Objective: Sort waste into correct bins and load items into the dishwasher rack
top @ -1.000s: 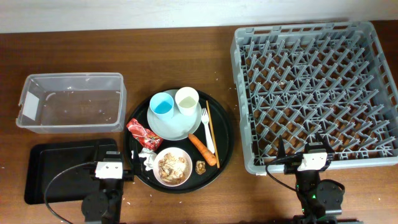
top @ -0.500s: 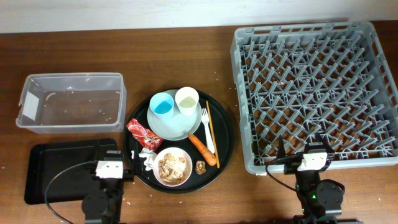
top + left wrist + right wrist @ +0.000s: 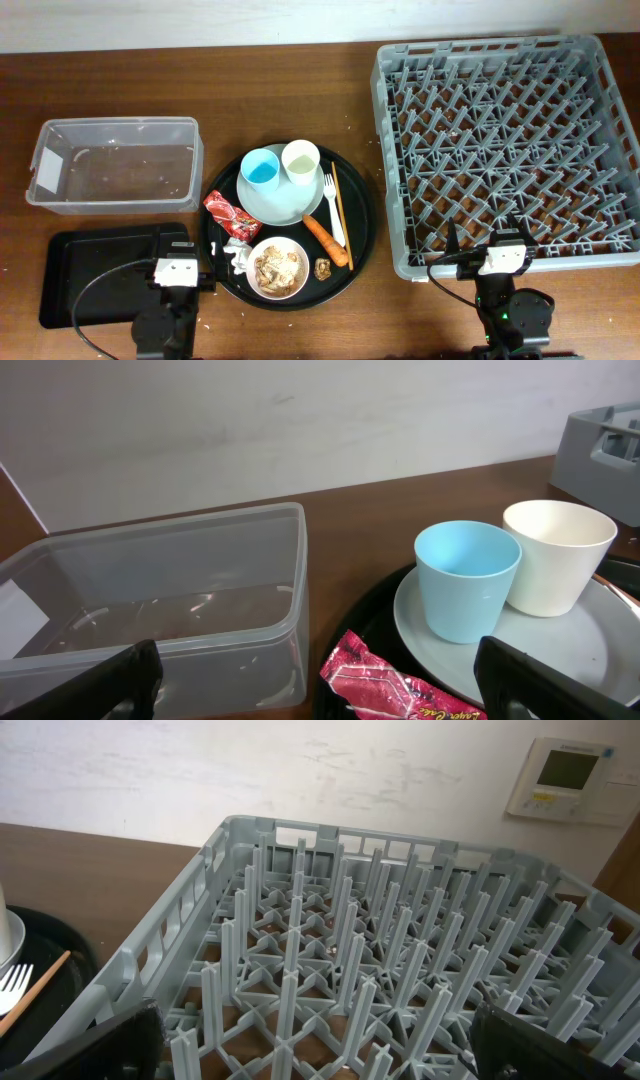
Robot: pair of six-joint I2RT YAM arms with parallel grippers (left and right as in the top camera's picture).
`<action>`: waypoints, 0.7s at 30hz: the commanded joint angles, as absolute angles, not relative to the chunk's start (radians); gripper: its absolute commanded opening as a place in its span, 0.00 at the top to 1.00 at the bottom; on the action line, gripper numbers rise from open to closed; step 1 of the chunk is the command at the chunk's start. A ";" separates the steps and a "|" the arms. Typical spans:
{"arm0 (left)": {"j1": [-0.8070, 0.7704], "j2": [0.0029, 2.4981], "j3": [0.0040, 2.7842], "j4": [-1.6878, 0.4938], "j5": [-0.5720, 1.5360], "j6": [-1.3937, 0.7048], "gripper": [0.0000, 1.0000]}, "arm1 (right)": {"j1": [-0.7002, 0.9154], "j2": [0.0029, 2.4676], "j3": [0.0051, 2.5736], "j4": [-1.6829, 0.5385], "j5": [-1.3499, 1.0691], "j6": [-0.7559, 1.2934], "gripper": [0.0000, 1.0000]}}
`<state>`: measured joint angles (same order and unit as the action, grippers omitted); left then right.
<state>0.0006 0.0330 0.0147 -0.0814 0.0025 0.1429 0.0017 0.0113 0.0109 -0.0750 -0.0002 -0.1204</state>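
Observation:
On the plate [image 3: 278, 202] stand the blue cup [image 3: 263, 167] and cream cup [image 3: 300, 160]. The fork [image 3: 333, 212] and chopsticks [image 3: 337, 200] lie beside it. Nearby lie the red wrapper [image 3: 226, 213], tissue [image 3: 236, 255], carrot [image 3: 326, 240], brown lump [image 3: 323, 268] and the bowl [image 3: 279, 268] holding food scraps. The clear tub [image 3: 118, 122] and black bin tray [image 3: 90, 285] are at left, the dishwasher rack [image 3: 505, 150] at right. My left gripper [image 3: 175, 243] is open, low before the wrapper [image 3: 390, 685] and tub [image 3: 180, 525]. My right gripper [image 3: 320, 1045] is open at the rack's [image 3: 380, 960] near edge.
The tableware and waste all rest on a big round black tray [image 3: 362, 225] in the middle. A wall runs behind the table, with a white control panel [image 3: 567, 780] on it. Bare wooden tabletop [image 3: 300, 90] lies behind the round tray.

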 commanded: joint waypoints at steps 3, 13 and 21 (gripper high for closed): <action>0.005 0.036 0.009 -0.084 -0.004 0.163 0.01 | 0.006 0.006 0.006 -0.080 0.005 -0.123 0.01; 0.005 0.036 0.009 -0.084 -0.004 0.163 0.01 | 0.006 0.006 0.006 -0.080 0.005 -0.123 0.01; 0.005 0.036 0.009 -0.083 -0.004 0.163 0.01 | 0.006 0.006 0.006 -0.080 0.006 -0.123 0.01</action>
<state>0.0006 0.0353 0.0143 -0.0452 0.0021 0.1429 0.0017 0.0113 0.0109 -0.0750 0.0002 -0.1200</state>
